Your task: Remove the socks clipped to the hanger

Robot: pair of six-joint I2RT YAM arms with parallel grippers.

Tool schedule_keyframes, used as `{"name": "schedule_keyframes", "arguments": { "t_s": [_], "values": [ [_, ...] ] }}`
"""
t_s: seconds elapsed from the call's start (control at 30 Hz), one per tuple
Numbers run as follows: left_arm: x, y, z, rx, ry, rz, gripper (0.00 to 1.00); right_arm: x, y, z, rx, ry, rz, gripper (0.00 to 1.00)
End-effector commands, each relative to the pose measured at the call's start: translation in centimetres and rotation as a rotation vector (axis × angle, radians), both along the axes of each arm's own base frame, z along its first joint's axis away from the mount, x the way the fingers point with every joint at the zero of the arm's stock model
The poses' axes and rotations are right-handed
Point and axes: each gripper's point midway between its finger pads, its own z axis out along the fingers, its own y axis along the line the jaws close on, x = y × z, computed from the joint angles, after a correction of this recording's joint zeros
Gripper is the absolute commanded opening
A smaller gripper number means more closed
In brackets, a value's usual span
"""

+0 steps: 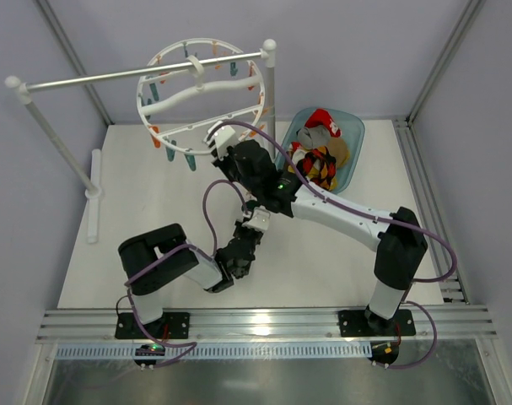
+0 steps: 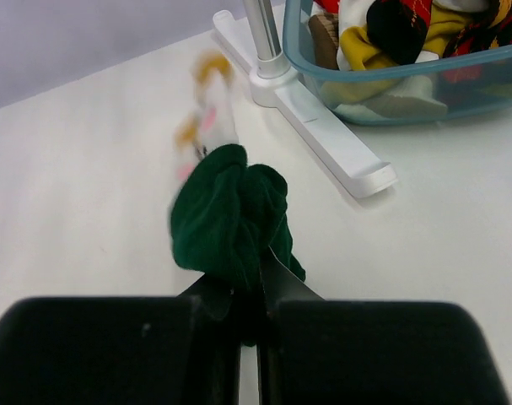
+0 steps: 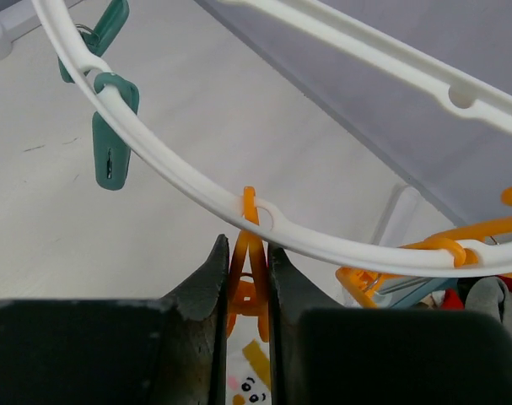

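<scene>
Socks: you have the dark green end of a sock (image 2: 226, 215) bunched in the left gripper (image 2: 249, 283), low over the table (image 2: 87, 211). Its white printed part (image 3: 249, 381) appears to hang under an orange clip (image 3: 250, 221) on the hanger (image 3: 323, 242). More socks lie in the blue tub (image 1: 354, 128).
Left gripper: clamped tight on the sock's green end.
Right gripper (image 3: 248, 291): closed on the orange clip, squeezing it, with no fabric between its fingers.
Handling: the socks look soft, light and limp, so expect them to sag and bunch and to slip out once the clip's mouth opens.
Hold: keep the sock's green end in your left gripper.
Risk: if your left gripper let go, the freed sock would likely fall to the table.
</scene>
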Motion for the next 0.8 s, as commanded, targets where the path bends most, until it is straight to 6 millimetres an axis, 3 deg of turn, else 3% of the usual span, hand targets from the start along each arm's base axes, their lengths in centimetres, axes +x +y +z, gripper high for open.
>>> {"name": "schedule_keyframes", "arguments": {
  "t_s": [0.0, 0.1, 0.13, 0.17, 0.2, 0.27, 0.37, 0.43, 0.53, 0.67, 0.7, 0.73, 0.77],
  "values": [
    [0.1, -0.7, 4.6, -0.207, -0.114, -0.002, 0.0, 0.1, 0.0, 2.0, 0.024, -0.036, -0.02, 0.04],
    [0.2, -0.6, 4.5, -0.201, -0.114, 0.001, 0.0, 0.1, -0.3, 2.1, 0.027, -0.035, -0.028, 0.05],
    [0.2, -0.7, 4.5, -0.201, -0.114, 0.001, 0.0, 0.0, -0.3, 1.9, 0.024, -0.032, -0.03, 0.12],
    [0.2, -0.6, 4.4, -0.197, -0.112, 0.004, 0.0, 0.0, -0.5, 2.0, 0.028, -0.032, -0.032, 0.4],
    [0.2, -0.6, 4.4, -0.195, -0.113, 0.004, 0.0, 0.0, -0.5, 2.9, 0.054, -0.051, -0.032, 0.52],
    [0.2, -0.5, 4.3, -0.191, -0.111, 0.008, 0.0, -0.4, -1.1, 2.6, 0.051, -0.051, -0.041, 0.69],
    [0.2, -0.5, 4.2, -0.189, -0.111, 0.009, 0.0, -1.0, -2.2, 4.0, 0.082, -0.075, -0.052, 0.77],
    [0.2, -0.4, 4.1, -0.188, -0.109, 0.012, 0.0, -1.2, -3.2, 3.6, 0.08, -0.08, -0.077, 0.87],
    [0.3, -0.6, 3.9, -0.183, -0.106, 0.012, 0.0, -1.9, -5.1, 4.4, 0.102, -0.103, -0.111, 0.9],
    [-0.1, -1.6, 3.8, -0.19, -0.103, -0.055, 0.0, -2.5, -9.0, 5.4, 0.128, -0.153, -0.219, 1.0],
    [-0.3, -2.0, 3.7, -0.195, -0.101, -0.086, 0.0, -2.8, -10.0, 4.6, 0.116, -0.155, -0.235, 1.0],
    [-0.8, -3.0, 4.2, -0.226, -0.102, -0.152, 0.0, -3.2, -11.2, 6.1, 0.157, -0.184, -0.255, 1.0],
    [-1.2, -3.5, 4.3, -0.229, -0.098, -0.198, 0.0, -3.2, -12.5, 6.4, 0.169, -0.194, -0.281, 1.0]
  ]
}}
